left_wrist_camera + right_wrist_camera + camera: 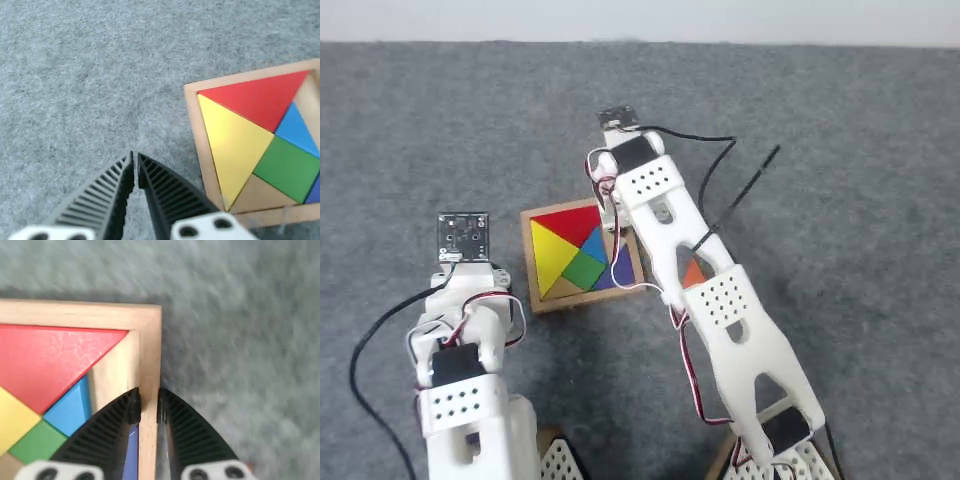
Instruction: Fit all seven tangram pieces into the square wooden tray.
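Note:
The square wooden tray [533, 262] lies on the grey carpet with red [572, 220], yellow [550, 255], blue [595, 243], green [584, 268], purple and tan pieces in it. Bare wood shows beside the red piece [114, 374] and a tan triangle lies below the yellow one [255, 192]. My right gripper [148, 405] straddles the tray's wall [150, 355], one finger inside and one outside, shut on it. An orange piece [693, 272] lies on the carpet under the right arm. My left gripper [135, 159] is shut and holds nothing, over carpet beside the tray [196, 140].
The right arm [720, 300] stretches from the front right across to the tray's right side, with black cables [720, 190] looping behind it. The left arm [465, 330] stands at the front left. Open carpet lies on all sides of the tray.

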You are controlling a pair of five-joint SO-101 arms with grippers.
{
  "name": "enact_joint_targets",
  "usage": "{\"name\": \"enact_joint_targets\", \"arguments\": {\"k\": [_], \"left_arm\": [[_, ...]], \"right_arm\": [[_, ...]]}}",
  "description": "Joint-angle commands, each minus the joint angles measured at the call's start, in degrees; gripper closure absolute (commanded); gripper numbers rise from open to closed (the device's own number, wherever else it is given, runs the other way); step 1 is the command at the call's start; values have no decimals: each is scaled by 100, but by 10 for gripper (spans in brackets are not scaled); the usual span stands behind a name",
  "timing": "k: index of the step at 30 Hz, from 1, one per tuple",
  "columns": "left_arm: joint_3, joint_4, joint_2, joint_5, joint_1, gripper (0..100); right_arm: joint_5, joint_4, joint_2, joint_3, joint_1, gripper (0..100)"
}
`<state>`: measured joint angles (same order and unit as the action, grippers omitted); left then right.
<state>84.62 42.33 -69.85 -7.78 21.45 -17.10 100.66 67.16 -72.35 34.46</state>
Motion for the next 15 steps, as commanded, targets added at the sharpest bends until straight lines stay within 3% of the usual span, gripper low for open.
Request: {"name": "enact_joint_targets", "arguments": {"k": [1,6,12,15], "left_arm": [[-48,-141,-105,-44,26,988],[-48,-132,-105,-44,26,988],[-48,-132,-105,-44,26,988],[-48,-132,-105,-44,26,988]], "right_arm": [[-299,251,-1367,1248,-92,993],[-378,92,-1982,2629,277,993],[-563,-92,-1798,2708,356,991],[-879,-66,-1763,2708,391,931]]}}
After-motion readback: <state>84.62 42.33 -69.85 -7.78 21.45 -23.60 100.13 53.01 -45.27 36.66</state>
